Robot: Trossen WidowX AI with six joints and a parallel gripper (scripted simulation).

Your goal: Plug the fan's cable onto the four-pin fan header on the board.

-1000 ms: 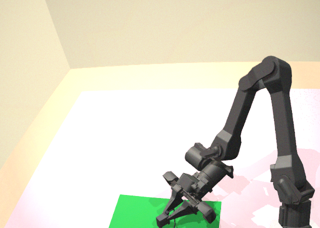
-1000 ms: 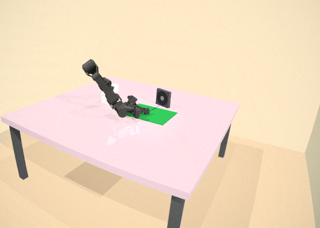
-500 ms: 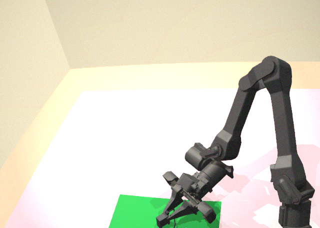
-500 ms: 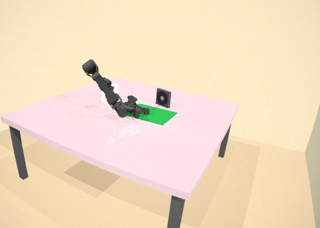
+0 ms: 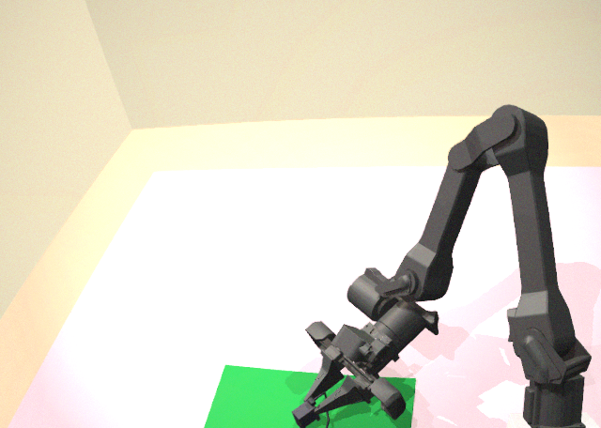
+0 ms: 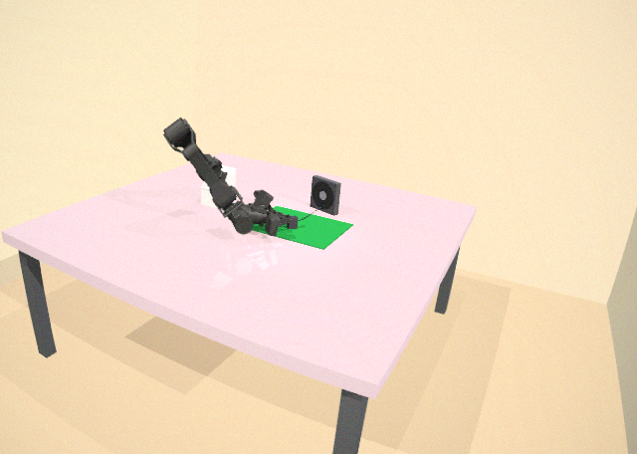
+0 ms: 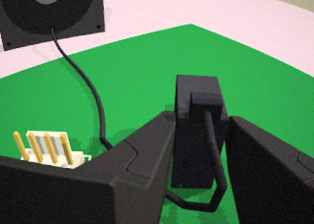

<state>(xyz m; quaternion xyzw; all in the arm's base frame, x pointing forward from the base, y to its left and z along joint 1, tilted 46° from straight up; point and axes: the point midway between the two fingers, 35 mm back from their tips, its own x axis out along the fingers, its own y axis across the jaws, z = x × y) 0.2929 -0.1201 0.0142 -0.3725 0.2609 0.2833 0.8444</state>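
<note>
You have the gripper (image 5: 311,404) (image 6: 287,223) (image 7: 200,125) low over the green board (image 5: 252,394) (image 6: 326,232) (image 7: 142,77), its 2 fingers standing narrowly apart at either side of the dark plug (image 5: 304,414) (image 6: 293,222) (image 7: 193,150). The left-hand finger in the wrist view appears to meet the plug's edge, while the other lies just beside it; you cannot tell from this whether the plug is gripped or released. The plug stands roughly upright between the fingertips, and its exact contact with the board cannot be confirmed. It is off the header (image 7: 49,157), a pale part with 4 exposed gold pins, which sits on the board to the left of the plug in the wrist view, clearly separated from it. The connection is therefore not made. Note that the black cable (image 5: 327,417) (image 6: 309,215) (image 7: 90,84) bends in a loop below the plug, passes behind 1 finger and runs across the board to the fan (image 6: 325,194) (image 7: 83,31). The fan stands upright on the pink table (image 5: 193,268) (image 6: 257,295) (image 7: 226,7), beyond the board's edge. Your arm (image 5: 531,220) (image 6: 204,170) is folded high at the elbow, with the wrist angled down toward the board.
</note>
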